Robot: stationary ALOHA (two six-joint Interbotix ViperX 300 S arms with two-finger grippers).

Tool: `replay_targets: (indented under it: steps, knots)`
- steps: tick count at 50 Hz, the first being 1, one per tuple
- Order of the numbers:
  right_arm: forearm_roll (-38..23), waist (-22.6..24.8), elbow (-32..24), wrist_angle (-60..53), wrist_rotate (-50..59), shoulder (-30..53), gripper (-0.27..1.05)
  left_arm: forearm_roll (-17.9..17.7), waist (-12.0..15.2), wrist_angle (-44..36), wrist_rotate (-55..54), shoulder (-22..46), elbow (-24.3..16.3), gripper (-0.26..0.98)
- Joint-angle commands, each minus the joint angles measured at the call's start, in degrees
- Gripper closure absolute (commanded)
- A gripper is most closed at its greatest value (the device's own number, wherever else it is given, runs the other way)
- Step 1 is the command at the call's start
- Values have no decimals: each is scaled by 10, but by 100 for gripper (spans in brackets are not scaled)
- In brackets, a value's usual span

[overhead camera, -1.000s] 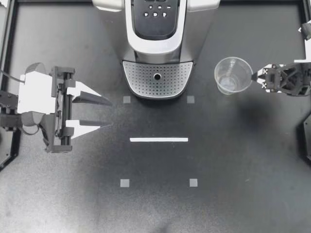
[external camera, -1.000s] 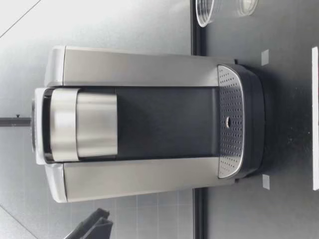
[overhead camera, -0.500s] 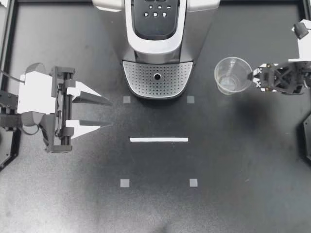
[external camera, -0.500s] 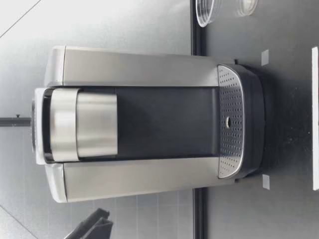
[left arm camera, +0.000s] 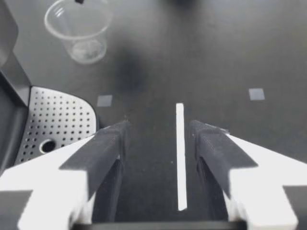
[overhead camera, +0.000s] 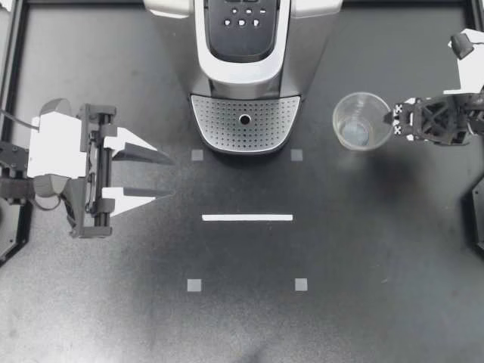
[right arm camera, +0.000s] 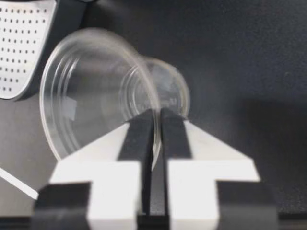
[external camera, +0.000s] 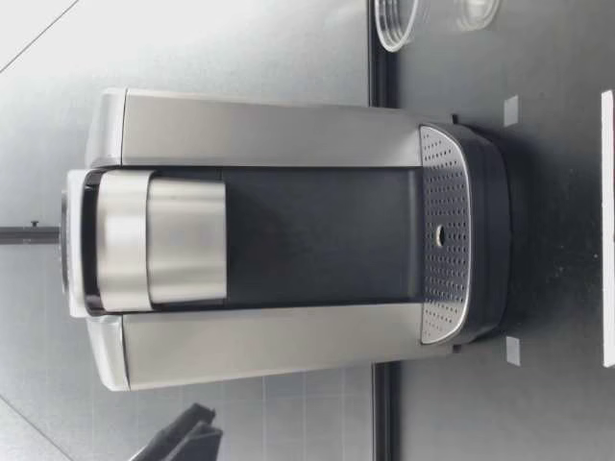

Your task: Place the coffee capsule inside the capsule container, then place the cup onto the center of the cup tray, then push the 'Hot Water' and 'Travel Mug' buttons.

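A clear plastic cup (overhead camera: 360,121) stands on the black table, right of the coffee machine (overhead camera: 243,53). My right gripper (overhead camera: 391,119) is at the cup's right side and is shut on its rim. The right wrist view shows the cup wall (right arm camera: 96,96) pinched between the gripper's (right arm camera: 157,115) two fingers, one inside and one outside. The perforated cup tray (overhead camera: 244,121) at the machine's front is bare. My left gripper (overhead camera: 172,178) hovers open at the table's left, holding nothing. Ahead of it (left arm camera: 160,129) lie the tray (left arm camera: 57,122) and the far cup (left arm camera: 79,28). The button panel (overhead camera: 242,19) faces up.
A white tape line (overhead camera: 247,218) and small grey squares (overhead camera: 194,285) mark the table in front of the machine. The machine's tall silver body (external camera: 269,240) fills the low view, with the cup (external camera: 396,21) beside it. A black frame rail (overhead camera: 15,76) borders the table.
My right gripper has shut on the cup's rim, having been open around it before. The cup shifted slightly. My left arm has stayed still.
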Motion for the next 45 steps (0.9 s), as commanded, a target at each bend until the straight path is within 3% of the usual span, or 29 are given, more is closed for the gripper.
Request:
replay_targets:
  steps: [1,12,22,45]
  knots:
    - [1,3,-13,-4,2,-12,67,-1,1,-3,1,-4,-6,28]
    - [16,47,-31,-15,40,-20,70,-1,1,-3,1,-4,-5,28]
    - [17,94,-55,-96,100,6,70,0,2,-3,1,-6,-2,28]
    - [2,111,-182,-163,115,182,70,-1,2,-2,1,-8,-1,28]
